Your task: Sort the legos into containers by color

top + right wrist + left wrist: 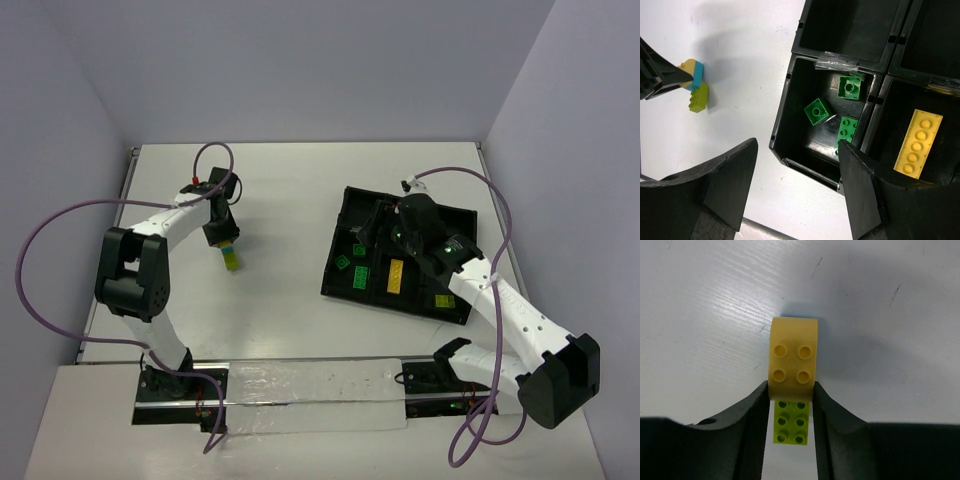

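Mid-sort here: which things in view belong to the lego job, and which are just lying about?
Job: yellow-blue-lime brick stack; green bricks; long yellow brick; black tray.
Lying about: purple cables; clear tape; shiny sheet at near edge.

— What did we find out on the table (pixel 290 200)?

— We found a small stack (pixel 231 256) of joined legos. It had a yellow brick (pixel 792 357) with four studs, a light blue brick (pixel 698 75) against it, and a narrow lime brick (pixel 791 422) at the far end.

— And in the black tray (pixel 850 30)?

— We counted three green bricks (pixel 818 111) lying loose at odd angles in one compartment (pixel 802 80). A long yellow brick (pixel 918 142) lay flat, studs down, in the neighbouring compartment (pixel 895 100). The stack sat well apart from the tray.
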